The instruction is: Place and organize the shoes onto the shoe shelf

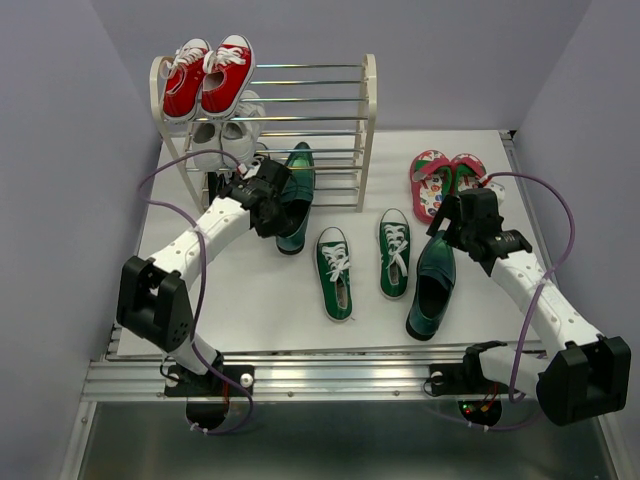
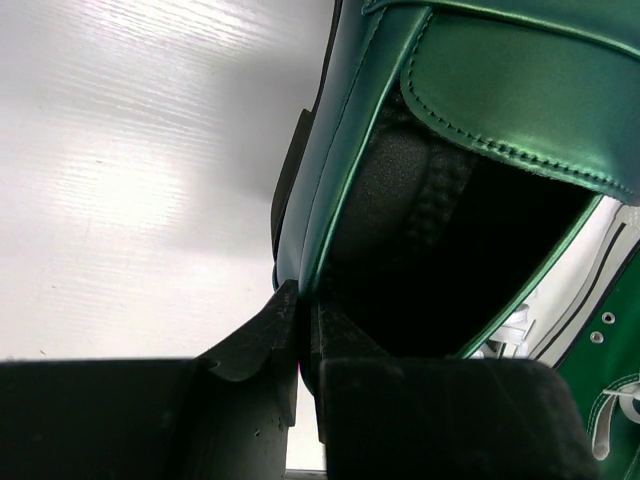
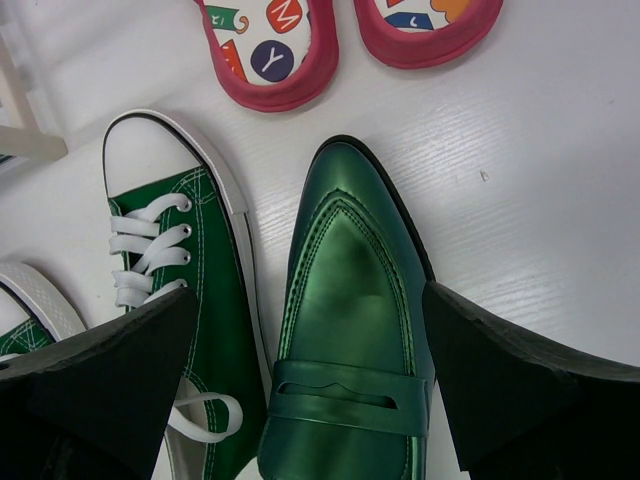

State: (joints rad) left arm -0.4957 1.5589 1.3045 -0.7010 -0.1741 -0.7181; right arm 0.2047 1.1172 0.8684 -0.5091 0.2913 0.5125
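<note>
left gripper [image 2: 303, 305] reaches forward, pinching a teal loafer [image 1: 300, 175] at the shoe shelf [image 1: 368, 100]. right gripper [image 1: 455, 228] hangs wide over the second loafer [image 1: 430, 290].

Top camera high, near edge, facing shoe shelf [image 1: 369, 120]; wrist cameras close-up; right wrist, top share loafer [image 3: 350, 320]

Left tool [image 2: 303, 310] clamped on teal loafer [image 2: 480, 70] collar.

Unshelved before the cream shelf [image 1: 368, 120] sit teal loafers [image 1: 432, 285], green sneakers [image 1: 335, 272] and pink flip-flops [image 1: 430, 183].
</note>
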